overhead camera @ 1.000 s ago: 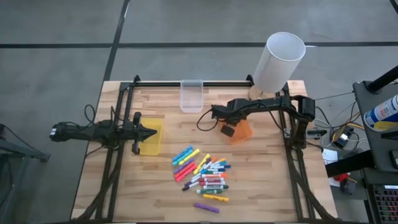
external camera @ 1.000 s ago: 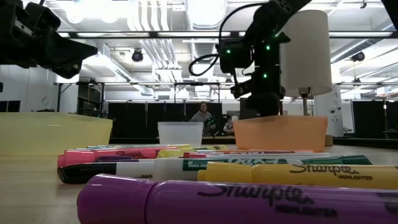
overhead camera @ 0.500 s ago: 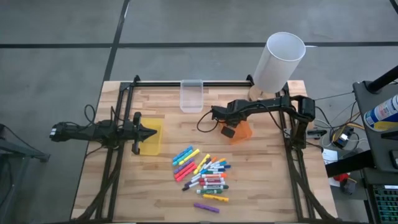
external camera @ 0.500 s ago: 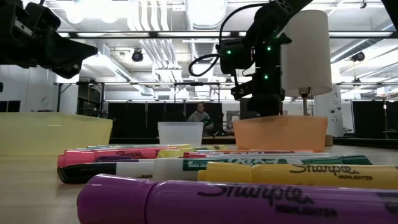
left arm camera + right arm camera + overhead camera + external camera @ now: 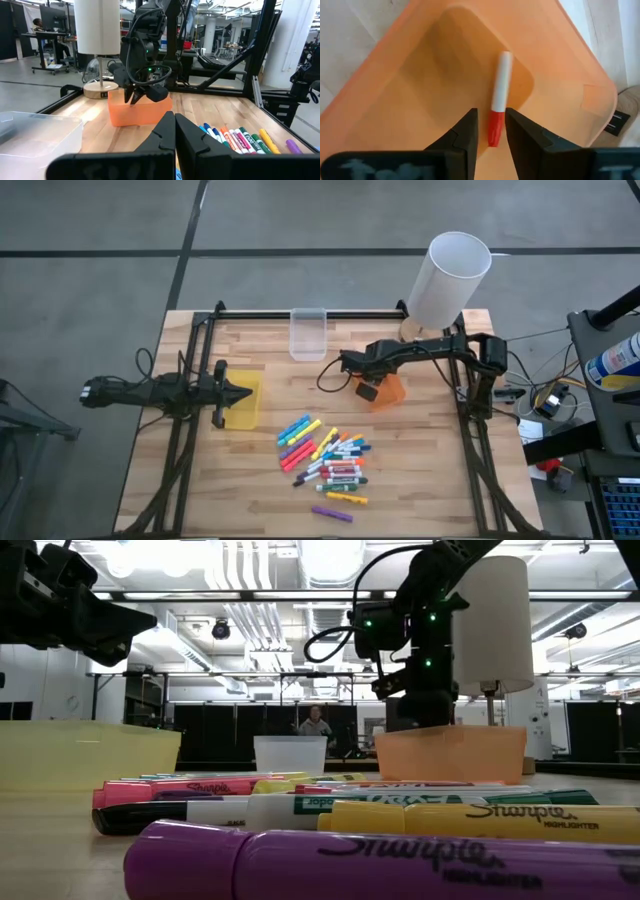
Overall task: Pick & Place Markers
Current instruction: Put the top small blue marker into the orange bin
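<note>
One red-capped marker (image 5: 498,102) is seen in the orange bin (image 5: 392,389), between the part-open, no longer gripping jaws of the right gripper (image 5: 490,131). The other markers (image 5: 325,457) lie piled mid-table, near side, yet to be sorted; the left gripper (image 5: 240,394), shut and empty, is held over the yellow bin (image 5: 247,414)

We read "Sharpie Highlighter" on the chunky purple marker (image 5: 380,865) and the yellow one (image 5: 480,822); "Sharpie" on the pink one (image 5: 175,789).

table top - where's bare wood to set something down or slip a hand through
Bare wood lies between the yellow bin and the clear bin, and along the near edge left of the markers. The right strip beside the pile is free too. It is crowded at the pile, and at the orange bin under the right gripper.
</note>
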`<control>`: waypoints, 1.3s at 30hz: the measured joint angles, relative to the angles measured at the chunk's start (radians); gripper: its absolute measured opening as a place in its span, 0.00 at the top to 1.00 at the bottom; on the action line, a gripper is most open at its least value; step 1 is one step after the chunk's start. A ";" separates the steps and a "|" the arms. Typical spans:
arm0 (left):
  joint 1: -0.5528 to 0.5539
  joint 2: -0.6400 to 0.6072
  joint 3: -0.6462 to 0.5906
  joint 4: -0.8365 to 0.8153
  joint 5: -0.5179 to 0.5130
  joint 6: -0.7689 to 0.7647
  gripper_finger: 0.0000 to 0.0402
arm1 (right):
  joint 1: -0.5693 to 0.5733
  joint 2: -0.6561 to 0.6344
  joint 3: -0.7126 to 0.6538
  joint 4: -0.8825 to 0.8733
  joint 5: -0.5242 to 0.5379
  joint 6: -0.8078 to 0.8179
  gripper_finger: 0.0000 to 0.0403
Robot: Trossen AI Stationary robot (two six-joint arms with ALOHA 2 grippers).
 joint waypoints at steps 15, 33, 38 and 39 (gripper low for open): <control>0.000 0.000 0.000 0.000 0.000 0.000 1.00 | 0.121 -0.050 0.136 -0.094 -0.043 0.004 0.82; 0.000 0.000 0.000 0.000 0.000 0.000 1.00 | 0.484 -0.042 0.145 0.213 -0.169 -0.301 0.79; 0.000 0.000 0.000 0.000 0.000 0.000 1.00 | 0.529 -0.030 0.145 0.259 -0.160 -0.291 0.67; 0.000 0.000 0.000 0.000 0.000 0.000 1.00 | 0.529 -0.027 0.144 0.260 -0.157 -0.275 0.65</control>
